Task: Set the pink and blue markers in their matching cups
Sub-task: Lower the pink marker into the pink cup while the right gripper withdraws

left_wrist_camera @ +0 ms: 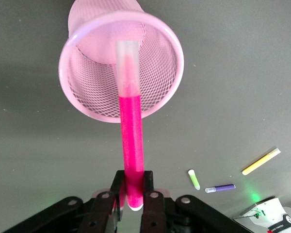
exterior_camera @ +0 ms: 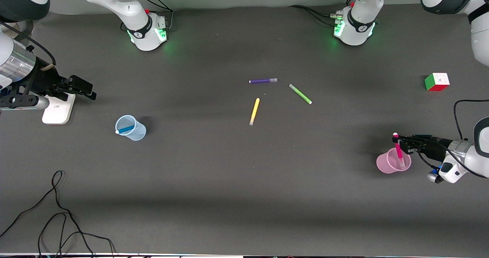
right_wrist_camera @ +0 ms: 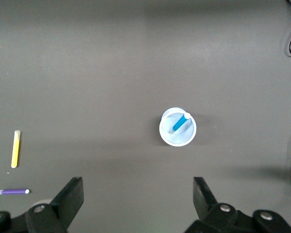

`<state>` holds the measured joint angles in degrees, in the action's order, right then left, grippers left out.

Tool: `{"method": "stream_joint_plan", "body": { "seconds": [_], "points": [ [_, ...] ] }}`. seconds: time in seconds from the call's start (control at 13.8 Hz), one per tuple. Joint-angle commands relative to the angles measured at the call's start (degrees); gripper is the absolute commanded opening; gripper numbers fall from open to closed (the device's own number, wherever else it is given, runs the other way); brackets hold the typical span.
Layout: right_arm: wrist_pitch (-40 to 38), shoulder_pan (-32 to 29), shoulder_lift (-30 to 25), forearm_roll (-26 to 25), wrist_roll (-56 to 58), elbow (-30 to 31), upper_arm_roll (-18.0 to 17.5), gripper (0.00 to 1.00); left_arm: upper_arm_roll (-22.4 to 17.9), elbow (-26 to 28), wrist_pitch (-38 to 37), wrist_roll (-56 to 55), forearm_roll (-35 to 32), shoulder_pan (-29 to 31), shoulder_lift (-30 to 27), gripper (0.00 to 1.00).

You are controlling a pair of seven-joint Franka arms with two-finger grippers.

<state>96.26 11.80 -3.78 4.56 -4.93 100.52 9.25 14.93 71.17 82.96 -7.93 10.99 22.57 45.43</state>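
Observation:
The pink marker (exterior_camera: 398,151) is clamped at its top end in my left gripper (exterior_camera: 399,139), with its pale cap end down inside the pink cup (exterior_camera: 385,165) at the left arm's end of the table. The left wrist view shows the fingers (left_wrist_camera: 153,183) shut on the marker (left_wrist_camera: 131,136) over the cup's (left_wrist_camera: 89,82) mouth. The blue marker (exterior_camera: 126,129) leans inside the pale blue cup (exterior_camera: 136,133). My right gripper (exterior_camera: 88,91) is open and empty, up over the table toward the right arm's end; its wrist view shows the blue cup (right_wrist_camera: 168,137) and marker (right_wrist_camera: 180,123) below.
A purple marker (exterior_camera: 263,81), a green marker (exterior_camera: 300,94) and a yellow marker (exterior_camera: 254,111) lie mid-table. A colour cube (exterior_camera: 436,82) sits near the left arm's end. A white block (exterior_camera: 57,112) lies under the right arm. Black cables (exterior_camera: 57,212) trail at the front edge.

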Motion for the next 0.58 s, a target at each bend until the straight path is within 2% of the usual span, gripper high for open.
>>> {"method": "stream_joint_plan", "body": {
  "seconds": [0.0,0.15,0.22,0.29,0.36,0.44,0.51],
  "points": [
    [0.9,-0.1,-0.1,0.7,1.5,0.3,0.1,1.00,0.3,-1.8,-0.5,2.3,0.6,0.8,1.2,0.28],
    [0.9,-0.1,-0.1,0.7,1.5,0.3,0.1,1.00,0.3,-1.7,-0.6,2.4,0.7,1.1,1.2,0.30],
    [0.9,-0.1,-0.1,0.7,1.5,0.2,0.1,1.00,0.3,-1.7,-0.6,2.4,0.7,1.2,1.5,0.34],
    [0.9,-0.1,0.3,0.7,1.4,0.0,0.1,1.00,0.3,-1.7,-0.6,2.4,0.7,1.2,1.5,0.43],
    [0.9,-0.1,0.4,0.7,1.4,-0.1,0.1,1.00,0.3,-1.7,-0.6,2.4,0.7,1.2,1.5,0.66],
    [0.9,-0.1,0.4,0.7,1.4,-0.1,0.1,1.00,0.4,-1.7,-0.6,2.4,0.7,1.2,1.5,0.99],
    [0.9,-0.1,0.4,0.7,1.4,-0.1,0.1,1.00,0.4,-1.8,-0.6,2.2,0.7,1.1,1.1,1.00]
  ]
}}
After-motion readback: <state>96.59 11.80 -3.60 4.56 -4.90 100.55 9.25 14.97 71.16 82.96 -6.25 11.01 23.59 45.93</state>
